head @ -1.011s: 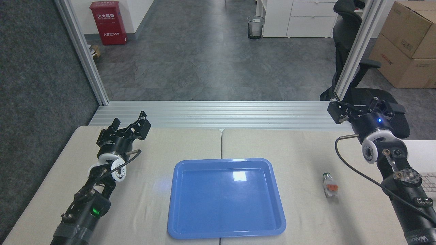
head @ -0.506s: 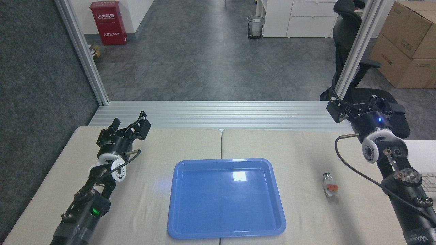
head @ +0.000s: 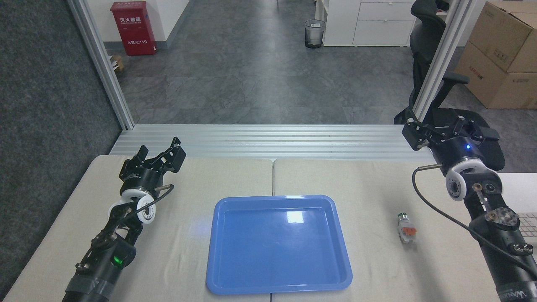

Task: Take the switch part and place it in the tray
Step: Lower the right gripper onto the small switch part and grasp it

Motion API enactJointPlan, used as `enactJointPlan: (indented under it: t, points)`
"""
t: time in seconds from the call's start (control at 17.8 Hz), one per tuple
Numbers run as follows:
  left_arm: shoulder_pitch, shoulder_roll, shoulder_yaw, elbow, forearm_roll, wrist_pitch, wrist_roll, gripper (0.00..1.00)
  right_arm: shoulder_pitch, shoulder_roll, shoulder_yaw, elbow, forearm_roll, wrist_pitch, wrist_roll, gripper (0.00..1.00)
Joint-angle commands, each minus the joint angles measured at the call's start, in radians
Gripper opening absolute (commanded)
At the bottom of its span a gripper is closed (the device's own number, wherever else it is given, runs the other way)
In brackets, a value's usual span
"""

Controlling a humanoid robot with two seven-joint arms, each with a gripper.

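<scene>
The switch part [head: 406, 228] lies on the beige table to the right of the tray, its silver cap pointing away from me and the orange-red piece in the middle. The blue tray [head: 218, 206] sits at the table's centre with nothing in it. My right gripper [head: 438, 131] hovers over the table's far right edge, well behind the part, its fingers spread open and holding nothing. My left gripper [head: 161, 150] hangs over the far left of the table, also open and holding nothing.
A ribbed aluminium rail [head: 268, 140] runs along the table's far edge, with upright posts at both ends. A white keyboard [head: 529, 226] pokes in at the right edge. A black office chair [head: 428, 37] and cardboard boxes [head: 503, 54] stand beyond the table.
My right gripper has crept very slightly up and away. The left arm, the tray and the switch part have not moved.
</scene>
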Motion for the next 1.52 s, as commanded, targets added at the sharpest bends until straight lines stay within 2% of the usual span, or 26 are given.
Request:
enactJointPlan:
  t: [0.0, 0.39, 0.56, 0.73, 1.01, 1.12, 1.46]
  points:
    - [0.000, 0.000, 0.001, 0.000, 0.000, 0.000, 0.000, 1.00, 0.001, 0.002, -0.003, -0.005, 0.000, 0.001, 0.000, 0.99]
    - [0.000, 0.000, 0.000, 0.000, 0.000, 0.001, 0.000, 1.00, 0.029, -0.001, -0.006, -0.033, 0.000, 0.001, 0.003, 0.99]
    - [0.000, 0.000, 0.001, 0.000, 0.000, 0.001, 0.000, 1.00, 0.194, 0.004, -0.008, -0.085, -0.002, 0.002, 0.004, 0.99]
    - [0.000, 0.000, 0.001, 0.000, 0.000, 0.001, 0.000, 1.00, 0.276, 0.019, -0.005, -0.086, 0.000, 0.002, 0.004, 0.99]
    - [0.000, 0.000, 0.000, 0.000, 0.000, 0.001, 0.000, 1.00, 0.386, 0.061, -0.006, -0.036, 0.003, 0.011, 0.007, 0.99]
    - [0.000, 0.000, 0.000, 0.000, 0.000, 0.001, 0.000, 1.00, 0.393, 0.093, -0.006, 0.005, 0.002, 0.057, 0.007, 0.98]
    - [0.000, 0.000, 0.000, 0.000, 0.000, 0.001, 0.000, 1.00, 0.405, 0.117, 0.006, 0.079, 0.014, 0.070, 0.009, 0.93]
